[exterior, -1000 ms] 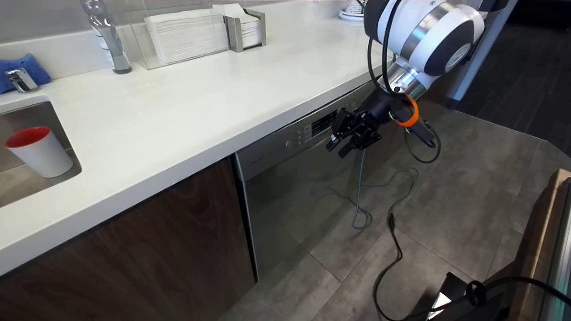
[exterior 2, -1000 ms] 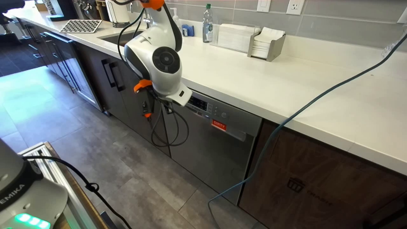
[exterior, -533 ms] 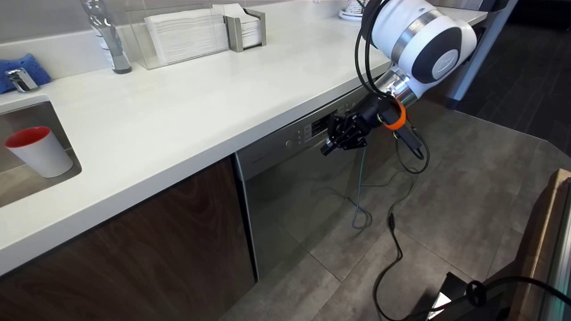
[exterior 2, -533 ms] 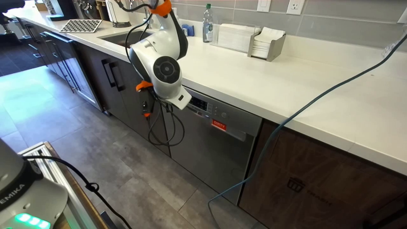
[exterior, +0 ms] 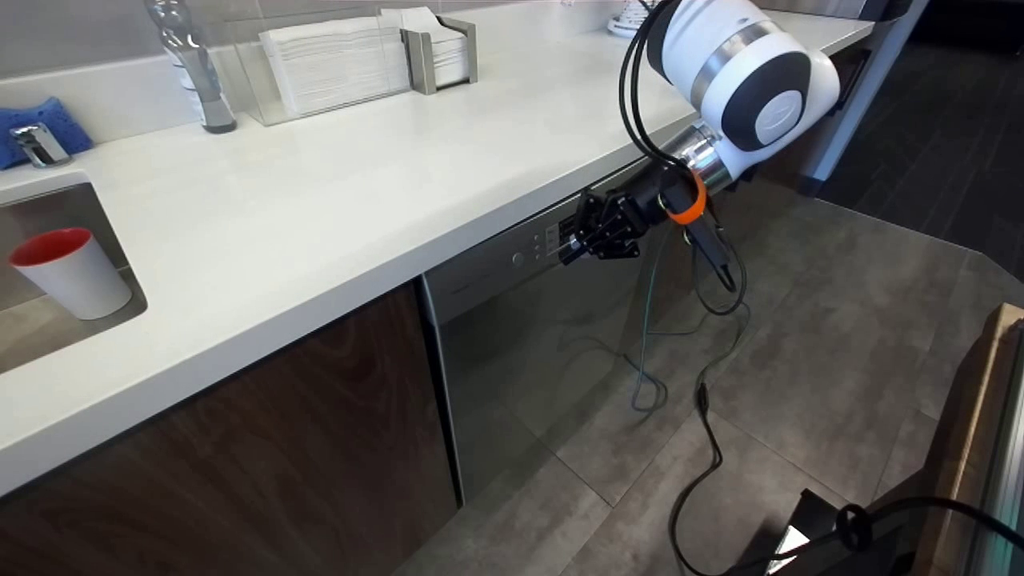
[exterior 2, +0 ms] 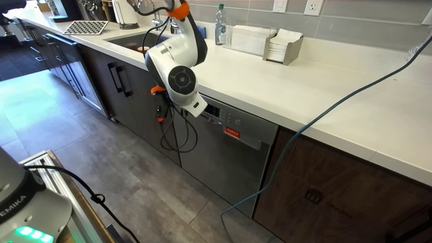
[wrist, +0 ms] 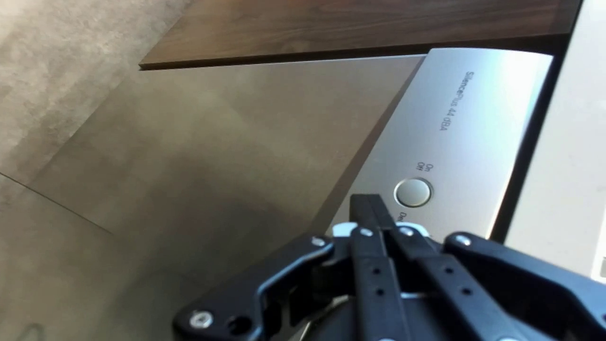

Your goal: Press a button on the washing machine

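The washing machine has a brushed-steel front (exterior: 512, 384), also in an exterior view (exterior 2: 216, 158) and the wrist view (wrist: 227, 132). Its dark control panel (exterior 2: 213, 110) is partly covered by the arm; no lit red display can be made out. A round silver On/Off button (wrist: 413, 192) sits on the steel strip in the wrist view; it shows in both exterior views (exterior: 518, 258) (exterior 2: 237, 122). My gripper (exterior: 570, 252) is shut and empty, in front of the strip beside the button. In the wrist view its fingertips (wrist: 362, 208) are together, lower left of the button. Contact cannot be told.
The white countertop (exterior: 360, 184) overhangs the machine. A red DIRTY label (exterior 2: 232, 132) is on the front. A dark wooden cabinet (exterior: 264, 448) adjoins it. A blue cable (exterior 2: 293, 138) crosses an exterior view. A napkin holder (exterior: 444, 56) and a cup (exterior: 76, 276) in the sink stand farther off.
The gripper's fingers were apart one second ago and have come together. The gripper and arm have moved along the machine's front toward the round button.
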Controlling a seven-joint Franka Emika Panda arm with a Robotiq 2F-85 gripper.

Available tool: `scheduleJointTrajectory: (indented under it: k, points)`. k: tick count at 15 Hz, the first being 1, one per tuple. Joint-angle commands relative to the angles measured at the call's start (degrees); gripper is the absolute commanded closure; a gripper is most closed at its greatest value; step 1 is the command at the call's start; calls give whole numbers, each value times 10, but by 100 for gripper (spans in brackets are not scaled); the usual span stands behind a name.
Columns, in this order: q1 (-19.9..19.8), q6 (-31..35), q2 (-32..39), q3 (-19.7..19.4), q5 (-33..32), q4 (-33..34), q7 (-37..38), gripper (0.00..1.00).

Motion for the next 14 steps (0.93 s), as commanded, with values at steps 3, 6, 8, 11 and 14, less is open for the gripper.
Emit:
scheduleJointTrajectory:
  k: [3, 6, 8, 11, 14]
  points:
    - [17, -43, 18, -22, 23, 18, 5, 100]
    - [18, -53, 25, -25, 30, 24, 7, 100]
    - [18, -59, 29, -26, 37, 29, 7, 100]
    - [19, -64, 37, -26, 48, 36, 10, 100]
    - [21, -66, 46, -28, 60, 42, 11, 100]
